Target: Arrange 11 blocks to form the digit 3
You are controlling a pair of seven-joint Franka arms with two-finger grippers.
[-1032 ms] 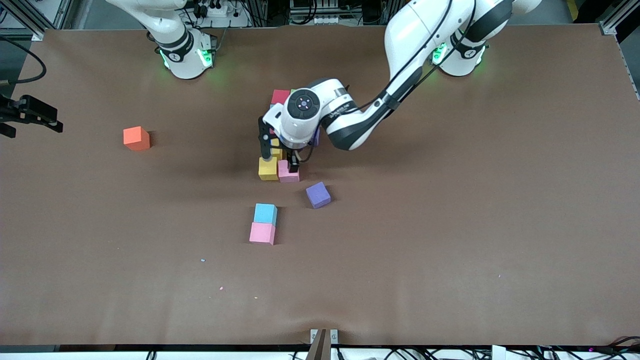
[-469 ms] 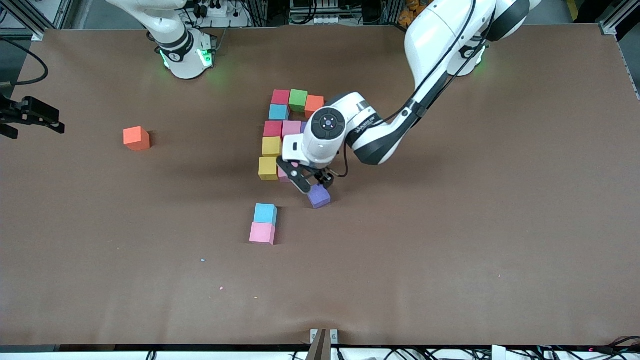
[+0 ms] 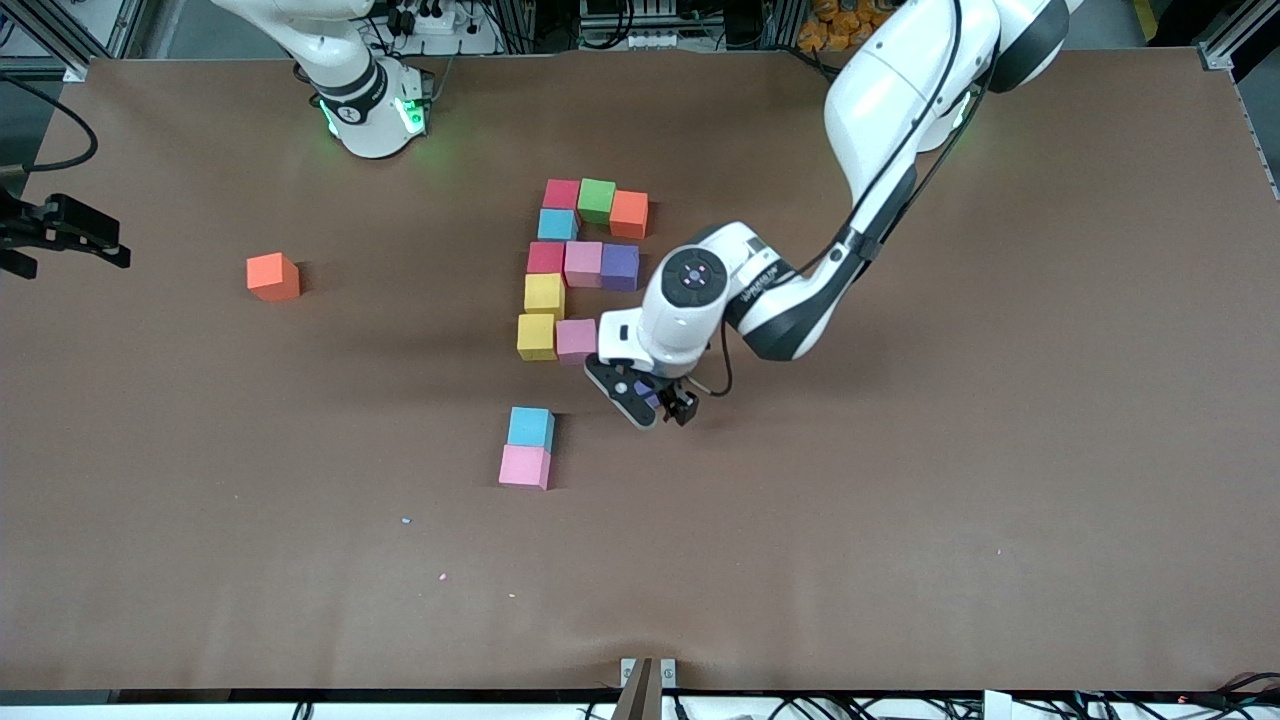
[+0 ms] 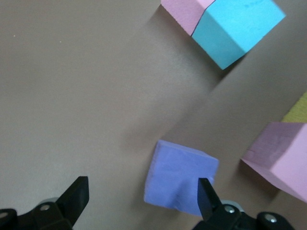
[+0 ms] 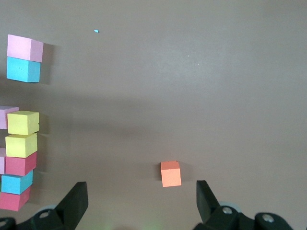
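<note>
Left gripper (image 3: 658, 405) wide open, over loose purple block (image 4: 180, 177), one finger (image 4: 207, 196) already at its edge. Block lies nearer camera than unfinished digit (image 3: 578, 262), just apart from it. Looks like light matte foam, probably slightly soft; I would grip flat sides, mid-height. Right gripper (image 5: 139, 203) open, waiting.

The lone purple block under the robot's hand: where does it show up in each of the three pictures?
Front view: the purple block peeks out beneath the open left gripper.
Left wrist view: the same block lies between the fingers, apart from the others.
Right wrist view: not in it.
Shared landmark: the pink and blue pair, touching each other.
</note>
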